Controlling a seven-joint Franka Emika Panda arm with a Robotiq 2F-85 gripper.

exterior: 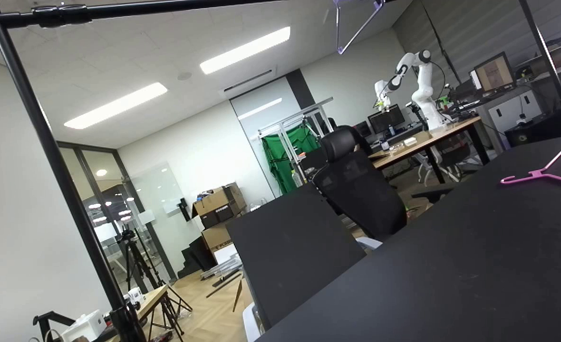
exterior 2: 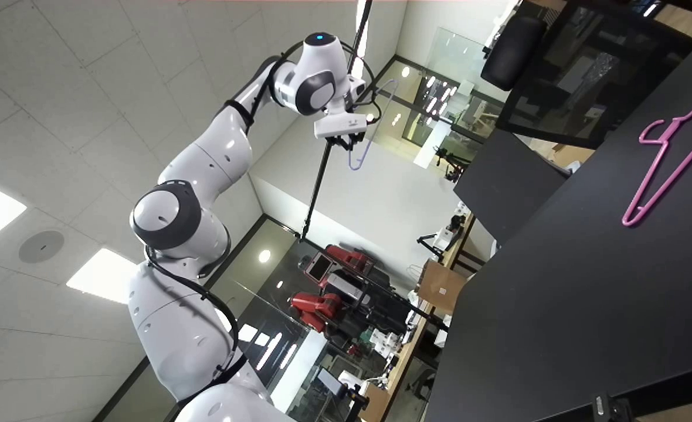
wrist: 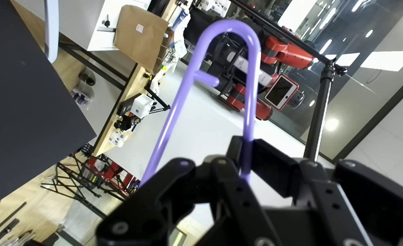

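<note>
The gripper (wrist: 245, 153) is clenched around one thin bar of a purple hanger (wrist: 252, 85); in the wrist view its rounded corner stands out past the grip. The hanger is up in the air, well apart from the black table (exterior 2: 557, 281), where a pink hanger (exterior 2: 666, 135) lies.

To my judgement, the purple one is of light plastic, rather stiff, bending a little but not fragile. Its round bar looks shiny, so it may turn or slip when pinched; holding close to the hook would probably balance it better.

About writing: a brown box (wrist: 136, 44) carries a small white label (wrist: 139, 28), and in an exterior view a carton (exterior: 212, 203) shows whitish print. I cannot read either.
</note>
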